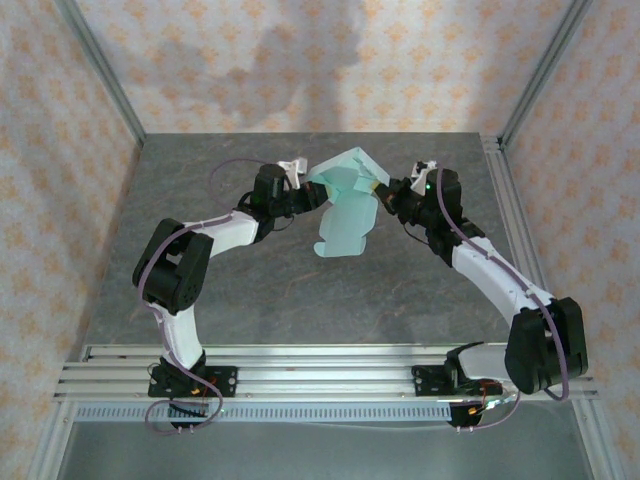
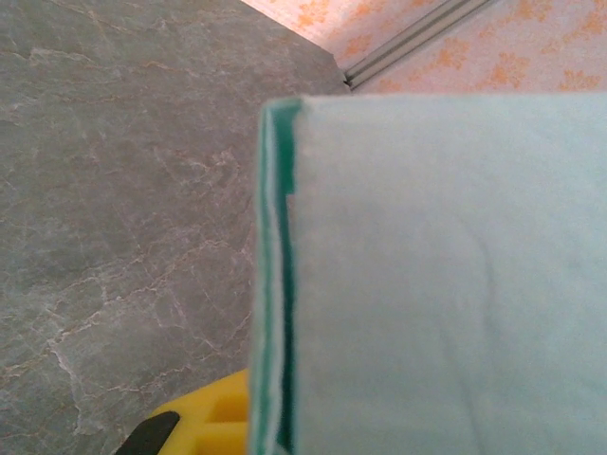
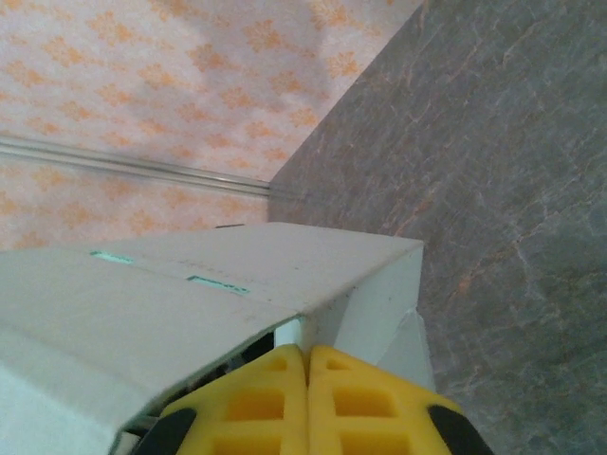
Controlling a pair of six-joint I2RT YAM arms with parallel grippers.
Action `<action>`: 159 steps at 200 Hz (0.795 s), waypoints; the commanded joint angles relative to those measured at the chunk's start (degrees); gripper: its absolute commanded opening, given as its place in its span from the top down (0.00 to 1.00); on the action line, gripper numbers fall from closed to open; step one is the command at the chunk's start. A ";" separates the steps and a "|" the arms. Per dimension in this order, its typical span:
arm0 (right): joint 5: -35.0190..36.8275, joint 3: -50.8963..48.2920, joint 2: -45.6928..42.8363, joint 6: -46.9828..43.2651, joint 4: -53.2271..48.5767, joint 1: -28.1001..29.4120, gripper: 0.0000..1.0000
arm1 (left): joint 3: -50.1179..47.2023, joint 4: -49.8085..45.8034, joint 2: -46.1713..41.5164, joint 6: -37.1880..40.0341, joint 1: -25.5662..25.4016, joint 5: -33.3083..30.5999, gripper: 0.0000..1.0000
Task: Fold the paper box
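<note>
The paper box (image 1: 345, 215) is pale mint-blue card, partly folded, held up over the back middle of the table between both arms, with a long rounded flap hanging toward the front. My left gripper (image 1: 308, 190) grips its left end. In the left wrist view the box (image 2: 446, 284) covers the right side, and one yellow finger (image 2: 204, 422) shows beside its doubled edge; the left gripper (image 2: 275, 427) is shut on the card. My right gripper (image 1: 388, 192) holds the right end. There its yellow fingers (image 3: 256, 403) press together, the right gripper (image 3: 308, 355) shut on a thin folded flap of the box (image 3: 190, 294).
The grey marbled table top (image 1: 260, 290) lies below. Aluminium rails (image 1: 320, 375) carry the arm bases at the near edge. Frame posts (image 1: 100, 65) and patterned walls close in the back and sides, and a rail (image 1: 515, 235) runs along the right edge.
</note>
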 commanded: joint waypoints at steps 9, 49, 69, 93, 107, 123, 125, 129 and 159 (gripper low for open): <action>-0.94 1.48 0.30 -1.30 -0.83 0.38 1.00 | 1.85 1.10 -2.16 1.25 -0.71 0.64 1.00; -0.69 0.98 0.03 -0.53 0.10 0.42 0.74 | 1.56 1.39 -2.19 1.12 -0.73 0.38 1.00; 0.50 0.24 -1.21 -1.10 0.26 0.26 0.68 | 1.02 1.21 -2.59 0.71 -0.66 -1.83 1.00; 2.10 -1.03 -4.31 -2.53 -0.45 -0.83 0.54 | 0.86 -3.87 -4.01 0.42 -0.64 -10.38 1.00; 3.68 -0.88 -6.36 -4.61 -2.78 -1.18 0.46 | -0.35 -3.66 -5.03 -0.73 -0.57 -14.68 1.00; 6.00 1.16 -8.53 -8.02 -8.04 -1.22 0.43 | -0.54 -4.43 -5.59 -1.12 -0.65 -18.09 1.00; 6.27 1.51 -8.71 -8.45 -8.68 -1.17 0.43 | -0.55 -4.48 -5.70 -1.13 -0.61 -18.57 1.00; 6.66 2.19 -9.04 -9.20 -9.94 -1.15 0.43 | -0.68 -4.44 -5.73 -1.16 -0.65 -19.45 1.00; 11.31 8.76 -9.57 -14.51 -19.40 0.13 0.43 | -1.86 -6.45 -7.48 0.06 -1.37 -31.12 1.00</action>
